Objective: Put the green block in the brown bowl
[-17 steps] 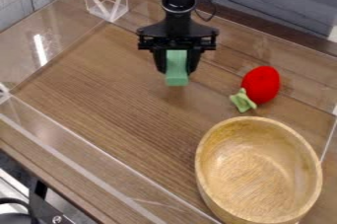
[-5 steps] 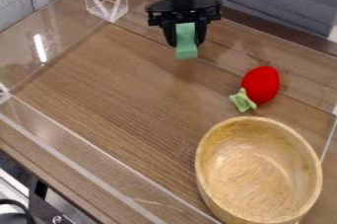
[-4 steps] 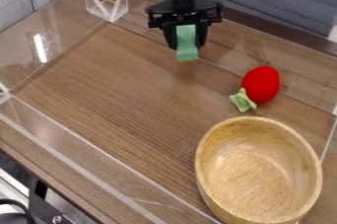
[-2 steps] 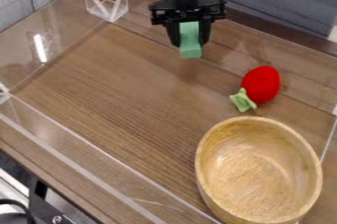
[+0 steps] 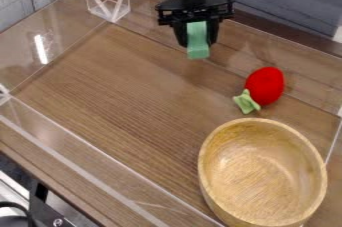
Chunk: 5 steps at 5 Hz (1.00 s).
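Layout, camera view: wooden table [image 5: 120, 101] fills the frame, with a clear acrylic wall [image 5: 47, 31] along the left and near edges. Gripper [image 5: 197, 33] sits at top centre, pointing down, with the block [image 5: 199, 40] between its jaws, raised off the table surface. Toy strawberry [image 5: 262, 86] lies on the table to the right of and nearer than the block, well apart from it. Wooden bowl [image 5: 263, 177] stands on the table at bottom right, in front of the strawberry, near but not touching. Clear V-shaped stand [image 5: 106, 4] at top left, left of the gripper, behind everything else.
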Each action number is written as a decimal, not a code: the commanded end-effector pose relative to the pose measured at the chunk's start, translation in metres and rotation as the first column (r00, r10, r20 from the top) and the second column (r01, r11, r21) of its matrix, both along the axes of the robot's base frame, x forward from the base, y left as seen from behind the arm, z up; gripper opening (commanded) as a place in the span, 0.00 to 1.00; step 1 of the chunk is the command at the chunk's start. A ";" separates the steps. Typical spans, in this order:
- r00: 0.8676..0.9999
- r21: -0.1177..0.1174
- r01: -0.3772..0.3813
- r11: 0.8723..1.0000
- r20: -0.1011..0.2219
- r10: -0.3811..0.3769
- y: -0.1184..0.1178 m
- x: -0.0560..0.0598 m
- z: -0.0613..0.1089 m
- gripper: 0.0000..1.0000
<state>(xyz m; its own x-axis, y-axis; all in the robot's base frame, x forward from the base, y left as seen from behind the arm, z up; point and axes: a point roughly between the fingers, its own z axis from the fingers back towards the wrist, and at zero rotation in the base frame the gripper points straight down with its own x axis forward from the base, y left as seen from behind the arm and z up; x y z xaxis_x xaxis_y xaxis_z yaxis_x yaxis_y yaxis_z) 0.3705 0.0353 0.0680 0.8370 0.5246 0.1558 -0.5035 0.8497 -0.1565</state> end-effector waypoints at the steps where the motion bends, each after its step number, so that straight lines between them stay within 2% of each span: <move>1: 0.996 0.014 -0.022 1.000 0.090 0.020 0.001 0.002 0.033 0.00; 2: 0.994 0.010 -0.060 0.998 0.096 0.059 0.006 0.001 0.036 0.00; 4: 0.994 0.008 -0.023 1.000 0.102 0.023 0.007 0.002 0.043 0.00; 5: 0.994 0.007 0.001 1.000 0.107 -0.002 0.007 0.004 0.029 0.00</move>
<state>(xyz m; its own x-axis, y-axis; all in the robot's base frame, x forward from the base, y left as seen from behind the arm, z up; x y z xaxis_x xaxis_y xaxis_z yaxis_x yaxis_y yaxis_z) 0.3698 0.0375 0.0724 0.8344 0.5193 0.1846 -0.4910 0.8525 -0.1793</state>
